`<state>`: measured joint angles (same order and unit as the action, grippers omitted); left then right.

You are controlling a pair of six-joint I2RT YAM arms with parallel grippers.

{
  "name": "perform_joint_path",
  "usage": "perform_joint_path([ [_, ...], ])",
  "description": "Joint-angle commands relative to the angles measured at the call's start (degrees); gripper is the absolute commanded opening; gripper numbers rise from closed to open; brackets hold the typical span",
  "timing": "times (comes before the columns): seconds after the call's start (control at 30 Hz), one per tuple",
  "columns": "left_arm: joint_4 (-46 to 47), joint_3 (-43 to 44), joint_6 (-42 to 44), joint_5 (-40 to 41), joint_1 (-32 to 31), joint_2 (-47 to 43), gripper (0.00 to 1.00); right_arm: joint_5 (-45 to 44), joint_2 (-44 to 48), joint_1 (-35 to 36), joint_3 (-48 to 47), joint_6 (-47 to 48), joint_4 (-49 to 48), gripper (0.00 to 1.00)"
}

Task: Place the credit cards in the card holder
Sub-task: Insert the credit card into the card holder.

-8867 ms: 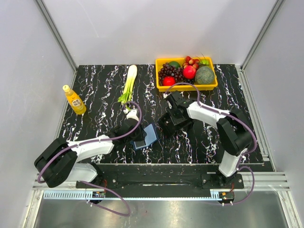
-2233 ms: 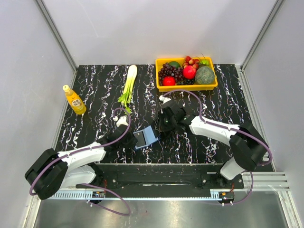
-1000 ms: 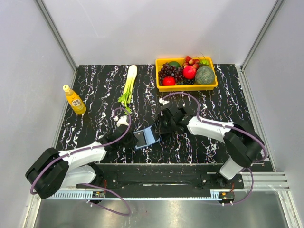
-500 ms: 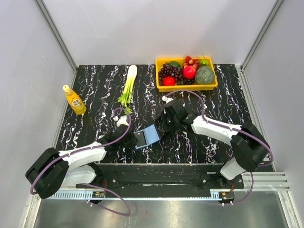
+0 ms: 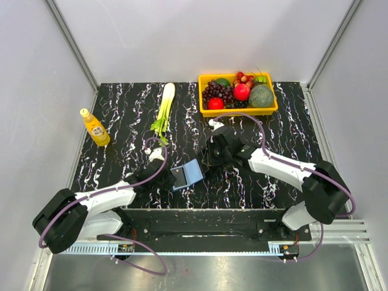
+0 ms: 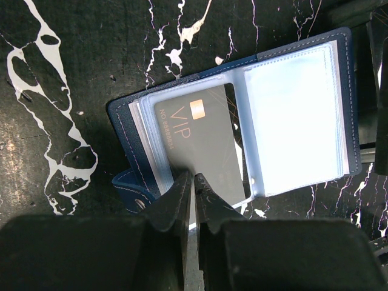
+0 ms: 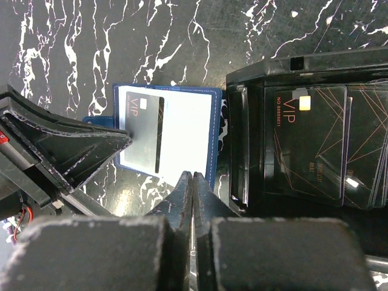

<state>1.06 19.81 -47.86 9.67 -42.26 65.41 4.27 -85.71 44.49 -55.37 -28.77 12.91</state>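
The card holder point(image 6: 124, 139) has glossy clear plastic sleeves point(image 6: 297, 121).

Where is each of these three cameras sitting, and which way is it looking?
Top external: fixed above and behind, looking down on the table; left arm and right arm show whole.
Left wrist: on the left arm, looking down at the open card holder; the left hand shows below.
Right wrist: on the right arm, looking down at holder and card tray; the shut right hand shows below.
Shared: all three show the card holder.
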Motion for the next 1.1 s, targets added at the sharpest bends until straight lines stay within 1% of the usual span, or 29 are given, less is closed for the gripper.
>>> perform_joint_path([
  [0.0, 0.35, 0.93, 0.57, 0.96, 0.16, 0.33, 0.11, 1.35, 0.46, -0.37, -0.70, -1.20, -2.44, 0.00],
  [0.37, 0.26, 1.10, 0.66, 0.70, 0.16, 0.16, 0.11, 1.00, -3.58, -0.46, 0.53, -1.20, -5.08, 0.00],
  [0.6, -0.01, 1.02, 0.75, 1.05, 0.25, -0.02, 0.11, -0.67, -4.02, -0.46, 2.11, -0.32, -5.87, 0.00],
  [0.73, 0.34, 1.02, 0.66, 0.88, 0.25, 0.42, 0.11, 0.56, -5.25, -0.46, 2.64, -0.58, -6.31, 0.00],
  [0.87, 0.61, 1.02, 0.57, 0.70, 0.25, 0.60, 0.11, 0.21, -6.31, -0.46, 3.96, -1.20, -7.98, 0.00],
  [1.07, 0.61, 1.19, 0.57, 0.70, 0.25, 0.60, 0.11, 2.75, -9.12, -0.37, 4.22, -2.86, -11.58, 0.00],
])
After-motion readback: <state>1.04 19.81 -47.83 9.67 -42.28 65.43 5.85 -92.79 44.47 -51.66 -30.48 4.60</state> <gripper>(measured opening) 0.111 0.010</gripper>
